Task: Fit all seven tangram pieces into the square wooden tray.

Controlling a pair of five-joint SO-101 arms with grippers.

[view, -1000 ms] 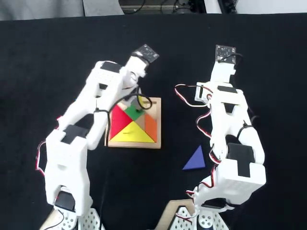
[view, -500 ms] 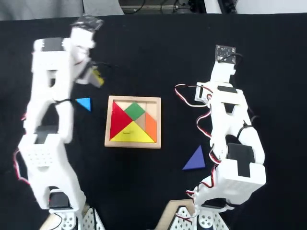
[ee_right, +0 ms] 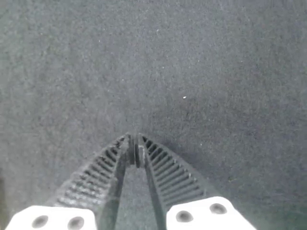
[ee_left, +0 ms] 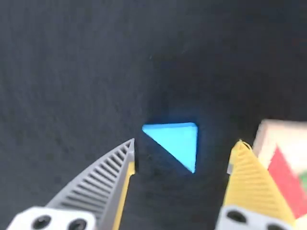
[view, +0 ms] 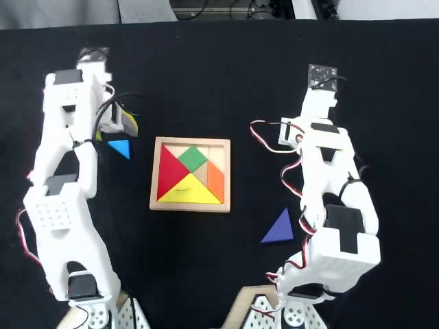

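The square wooden tray (view: 191, 141) lies mid-table and holds a red triangle (view: 168, 173), a yellow triangle (view: 189, 192), a green square (view: 193, 158) and an orange piece (view: 215, 179). A small light-blue triangle (view: 120, 147) lies flat on the cloth left of the tray. My left gripper (view: 118, 126) hangs just above it, open, its fingers straddling the light-blue triangle (ee_left: 175, 143) in the left wrist view, where the left gripper (ee_left: 186, 144) is apart from it. A larger blue-violet triangle (view: 278, 227) lies right of the tray. My right gripper (ee_right: 133, 140) is shut and empty over bare cloth.
A black cloth covers the table. The right arm (view: 326, 171) stretches along the table's right side, close to the blue-violet triangle. The tray's corner (ee_left: 278, 136) shows beside my left gripper's yellow finger (ee_left: 249, 177).
The left arm swung from over the tray to the table's left side and then came down over the light-blue triangle. The right arm kept still.
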